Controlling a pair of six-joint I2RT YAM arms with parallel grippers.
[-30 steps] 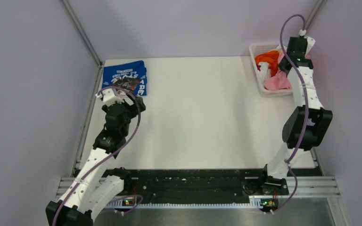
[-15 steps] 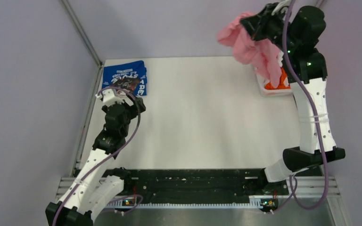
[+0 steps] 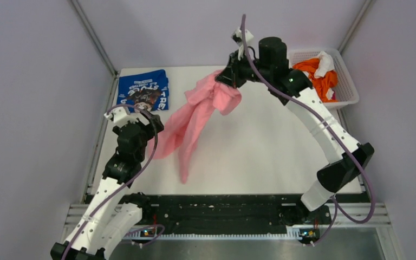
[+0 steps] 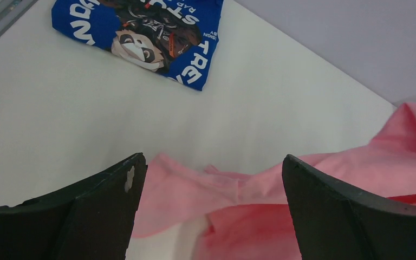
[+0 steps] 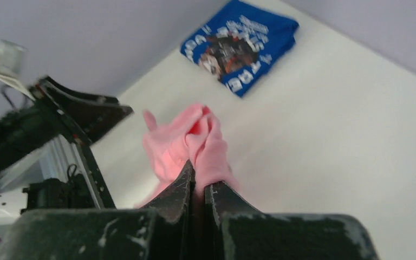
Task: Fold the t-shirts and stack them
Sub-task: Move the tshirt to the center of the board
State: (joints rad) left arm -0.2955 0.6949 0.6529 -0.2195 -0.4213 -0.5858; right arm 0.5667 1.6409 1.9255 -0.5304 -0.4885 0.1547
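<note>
My right gripper (image 3: 232,77) (image 5: 199,176) is shut on the pink t-shirt (image 3: 195,116) (image 5: 187,138), holding it up over the middle of the table. The cloth hangs down and its lower end trails on the table toward the front left. The blue t-shirt (image 3: 143,90) (image 4: 141,32) (image 5: 241,46) lies folded at the back left corner, white lettering and dark graphic facing up. My left gripper (image 3: 141,116) (image 4: 211,168) stands open just in front of the blue shirt, with the pink t-shirt's (image 4: 314,195) edge lying below and between its fingers.
A white lattice basket (image 3: 346,81) stands at the back right with orange and white cloth (image 3: 317,73) in it. Metal frame posts run along the table's left edge (image 3: 100,146) and the back corners. Black rails (image 3: 216,208) cross the near edge.
My right arm lifted the pink t-shirt out of the basket, swung it left over the table and raised it so the cloth trails down. The left arm shifted slightly.
</note>
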